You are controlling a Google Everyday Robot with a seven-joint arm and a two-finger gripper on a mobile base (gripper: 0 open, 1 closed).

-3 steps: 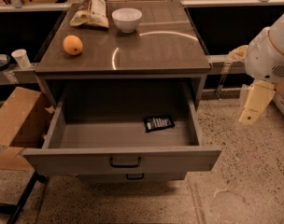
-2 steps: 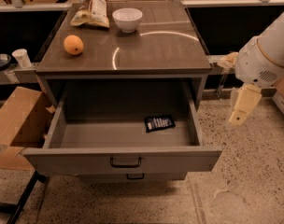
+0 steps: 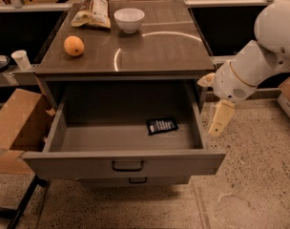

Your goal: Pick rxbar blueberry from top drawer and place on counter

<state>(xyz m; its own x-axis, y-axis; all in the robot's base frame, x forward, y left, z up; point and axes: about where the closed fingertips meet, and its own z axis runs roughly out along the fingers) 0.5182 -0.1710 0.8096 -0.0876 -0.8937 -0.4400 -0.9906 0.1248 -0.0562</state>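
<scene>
The rxbar blueberry (image 3: 161, 126), a dark wrapper with white print, lies flat on the floor of the open top drawer (image 3: 126, 162), right of its middle. The drawer is pulled far out below the counter (image 3: 150, 51). My gripper (image 3: 217, 116) hangs from the white arm just outside the drawer's right wall, at about the height of the drawer's rim, to the right of the bar and apart from it. It holds nothing that I can see.
On the counter are an orange (image 3: 74, 46), a white bowl (image 3: 129, 19) and a tan crinkled bag (image 3: 94, 6). The lower drawer's handle (image 3: 138, 180) shows under the top one. A cardboard box (image 3: 16, 125) stands at the left, a paper cup (image 3: 21, 59) behind it.
The arm and gripper have moved left, from well right of the cabinet to close beside the drawer's right wall. The bar and drawer have not moved.
</scene>
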